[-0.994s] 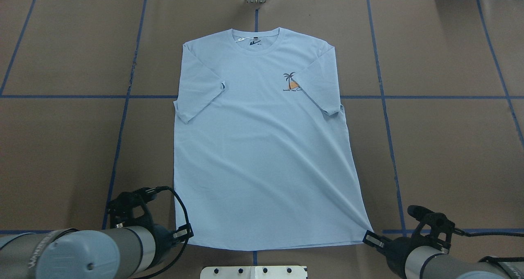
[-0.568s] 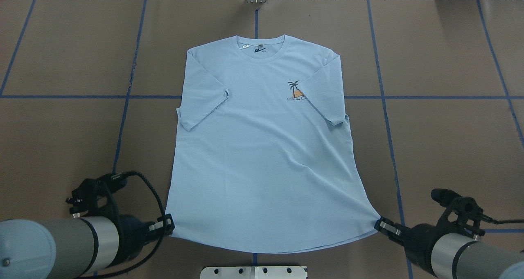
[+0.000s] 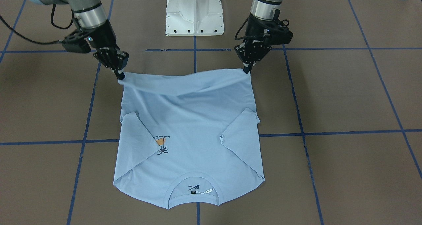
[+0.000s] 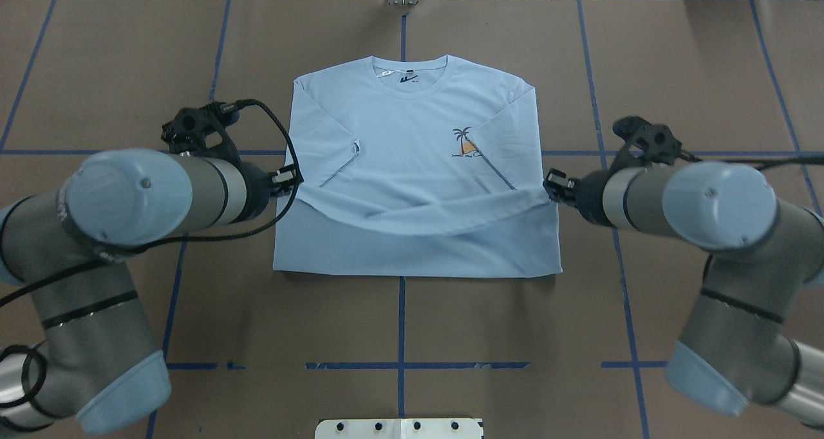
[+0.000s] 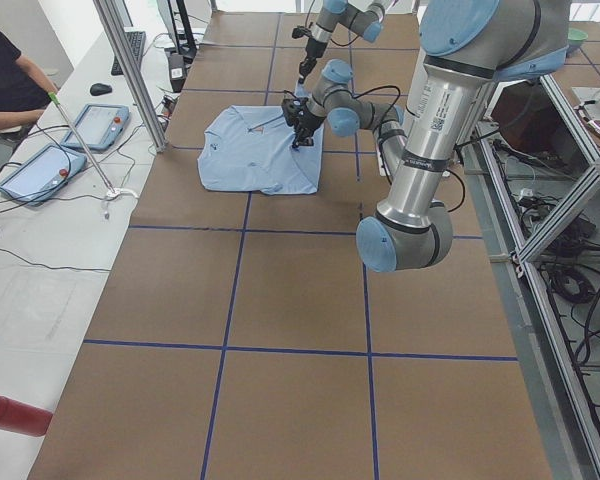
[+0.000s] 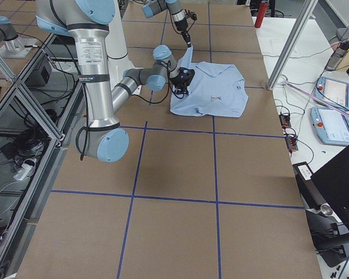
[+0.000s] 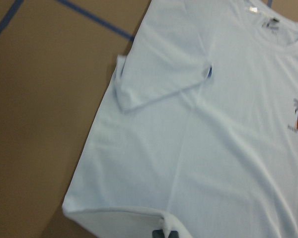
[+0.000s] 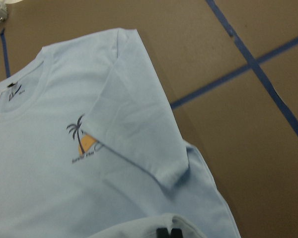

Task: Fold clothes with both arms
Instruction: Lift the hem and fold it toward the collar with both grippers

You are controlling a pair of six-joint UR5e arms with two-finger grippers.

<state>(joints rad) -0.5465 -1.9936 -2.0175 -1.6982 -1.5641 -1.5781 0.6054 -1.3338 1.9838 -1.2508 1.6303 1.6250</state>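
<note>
The pale light-blue T-shirt lies face up on the brown table, collar at the far side, palm-tree print showing. Its lower half is doubled forward, with the fold at the near edge. My left gripper is shut on the left hem corner and holds it raised over the shirt's left side; it also shows in the front-facing view. My right gripper is shut on the right hem corner, also seen in the front-facing view. The hem sags between them. Both sleeves lie folded inward.
The white pedestal base stands at the robot's edge of the table. Blue tape lines cross the brown table cover. An operator and tablets are beside the table's far side, with a metal post there.
Both grippers rose from the table's near edge and moved forward toward the collar, carrying the hem corners. The shirt's lower half now doubles over its body.
</note>
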